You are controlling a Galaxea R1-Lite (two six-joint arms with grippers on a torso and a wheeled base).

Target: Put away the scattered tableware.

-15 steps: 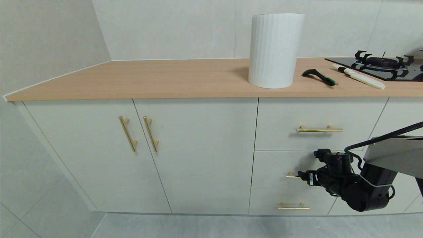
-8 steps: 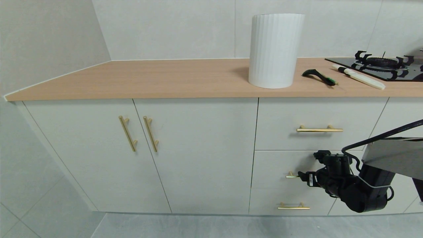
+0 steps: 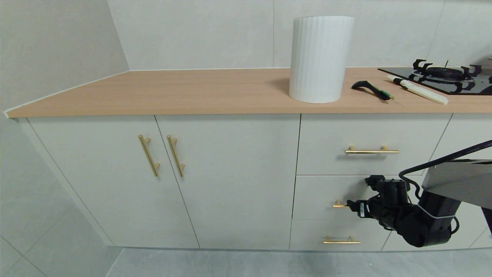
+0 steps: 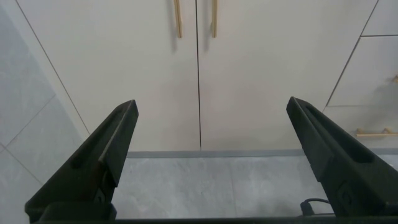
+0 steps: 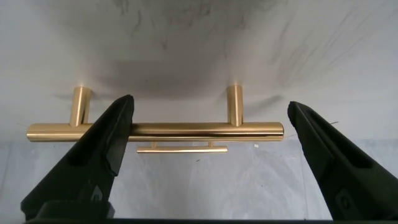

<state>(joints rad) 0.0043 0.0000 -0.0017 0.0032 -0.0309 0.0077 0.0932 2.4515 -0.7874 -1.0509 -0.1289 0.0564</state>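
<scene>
step: open drawer point(image 3: 319, 190) | right gripper point(image 5: 208, 112) apart, close before handle point(image 5: 186, 130) | centre on handle, grip firmly, pull straight out | left gripper point(image 4: 211, 112) apart

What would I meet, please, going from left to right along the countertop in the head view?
White ribbed cylinder → black-handled utensil → white knife.
</scene>
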